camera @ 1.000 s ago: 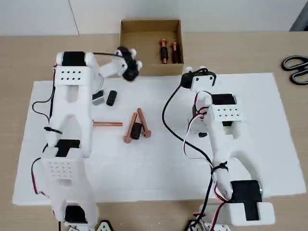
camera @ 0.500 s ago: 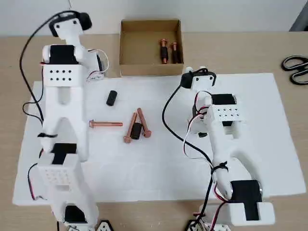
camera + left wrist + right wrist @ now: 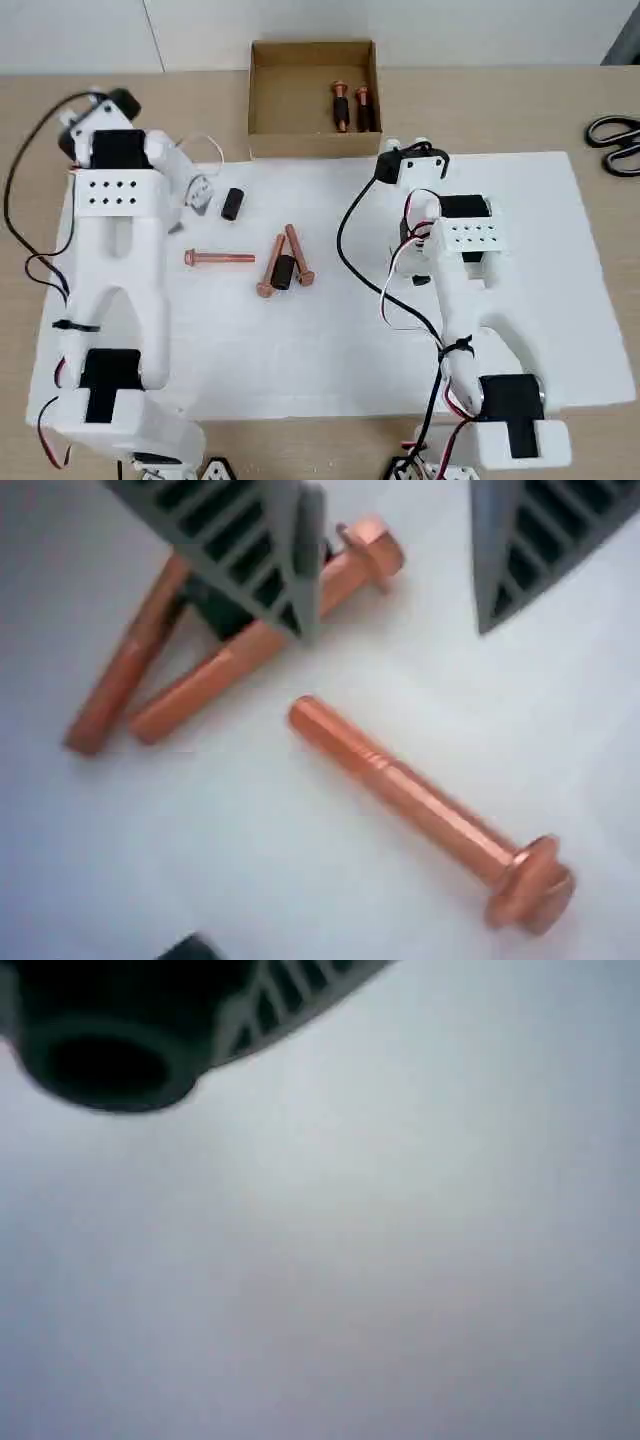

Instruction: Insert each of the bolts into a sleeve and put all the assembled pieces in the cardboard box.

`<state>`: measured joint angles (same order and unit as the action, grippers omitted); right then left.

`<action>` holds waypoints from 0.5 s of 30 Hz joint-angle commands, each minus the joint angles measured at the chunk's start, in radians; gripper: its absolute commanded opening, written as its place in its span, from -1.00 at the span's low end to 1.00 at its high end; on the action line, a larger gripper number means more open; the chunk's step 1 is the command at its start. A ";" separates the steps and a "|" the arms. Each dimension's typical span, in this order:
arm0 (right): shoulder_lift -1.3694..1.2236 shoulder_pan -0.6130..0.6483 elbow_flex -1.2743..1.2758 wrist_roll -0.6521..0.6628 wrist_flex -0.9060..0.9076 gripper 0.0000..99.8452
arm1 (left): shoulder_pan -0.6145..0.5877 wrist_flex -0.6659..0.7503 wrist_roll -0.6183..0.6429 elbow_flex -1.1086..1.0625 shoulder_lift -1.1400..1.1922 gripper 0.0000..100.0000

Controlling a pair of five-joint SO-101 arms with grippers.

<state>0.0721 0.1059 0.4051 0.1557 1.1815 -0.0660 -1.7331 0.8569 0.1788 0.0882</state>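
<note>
Since the left gripper (image 3: 198, 196) hangs with its jaws spread and nothing between them, I'd say the step in hand is fetching the next bolt. The lone bolt (image 3: 218, 258) lies flat on the white mat (image 3: 330, 360), just in front of that gripper and apart from everything else, so it looks the easiest pick. The next move calls for coming down over its shank, closing squarely across it and lifting it level.

A loose sleeve (image 3: 232, 204) lies just beside the gripper, near enough to be knocked on the way down. Further right, a pair of bolts (image 3: 297, 250) lies in a narrow V with another sleeve (image 3: 283, 271) wedged between them and touching both; that cluster would be awkward to grasp cleanly.

At the back, the cardboard box (image 3: 290, 100) holds two assembled pieces (image 3: 342, 106) side by side, so by my count three bolts remain.

To the right, the right gripper (image 3: 200, 1035) appears to grip a held sleeve (image 3: 105, 1060), its open end showing, low over the mat under its own arm. Scissors (image 3: 615, 140) lie on the bare table, well out of the way.
</note>
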 commanded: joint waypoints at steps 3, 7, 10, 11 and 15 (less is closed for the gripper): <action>0.053 0.002 -0.006 -0.034 -0.008 -0.99 | -0.005 0.123 0.091 -0.147 0.003 -0.79; 0.053 0.002 -0.006 -0.038 -0.007 -0.99 | -0.021 0.192 0.210 -0.163 0.071 -0.79; 0.053 0.002 -0.006 -0.038 -0.007 -0.99 | -0.026 0.241 0.321 -0.160 0.121 -0.79; 0.053 0.002 -0.006 -0.038 -0.007 -0.99 | -0.025 0.249 0.350 -0.160 0.138 -0.79; 0.053 0.002 -0.006 -0.038 -0.007 -0.99 | -0.005 0.256 0.404 -0.160 0.190 -0.79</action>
<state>0.0721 0.1059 0.4051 0.1297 1.1815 -0.0844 -1.4952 1.2283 0.0176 0.2739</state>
